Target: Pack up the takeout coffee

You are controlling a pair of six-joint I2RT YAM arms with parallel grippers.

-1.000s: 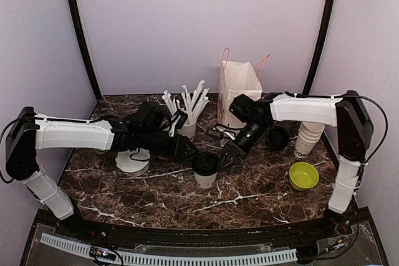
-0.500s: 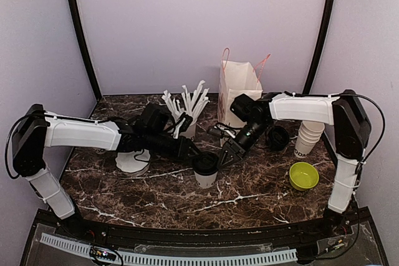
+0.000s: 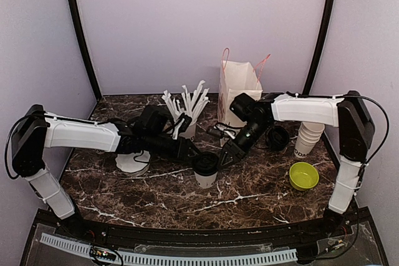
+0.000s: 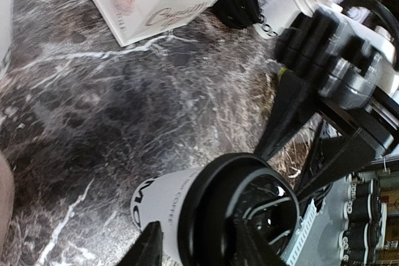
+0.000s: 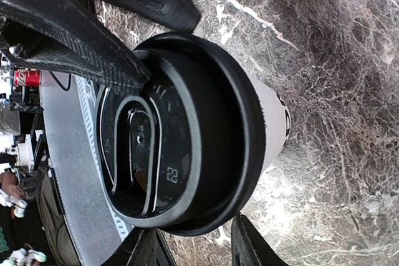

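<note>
One takeout coffee cup (image 3: 205, 171), white with a black lid, stands upright mid-table; no second one shows. My left gripper (image 3: 191, 151) comes in from the left at lid height. In the left wrist view the cup (image 4: 168, 200) fills the bottom, with one of my fingers (image 4: 147, 246) beside its wall and the other over the lid; the jaws stand apart. My right gripper (image 3: 223, 156) is at the lid's right edge. In the right wrist view the lid (image 5: 181, 135) sits just above my open fingers (image 5: 249, 247), and the left gripper's finger rests on its rim.
A white paper bag (image 3: 239, 88) with pink handles stands behind the cup. A cup of wrapped straws (image 3: 187, 126) is at back left. Black lids (image 3: 277, 137), a stack of lidless cups (image 3: 307, 138) and a green bowl (image 3: 303, 175) are on the right. A white disc (image 3: 133, 161) lies left.
My left gripper has stayed at the cup's lid. The right gripper and the cup have barely moved.
</note>
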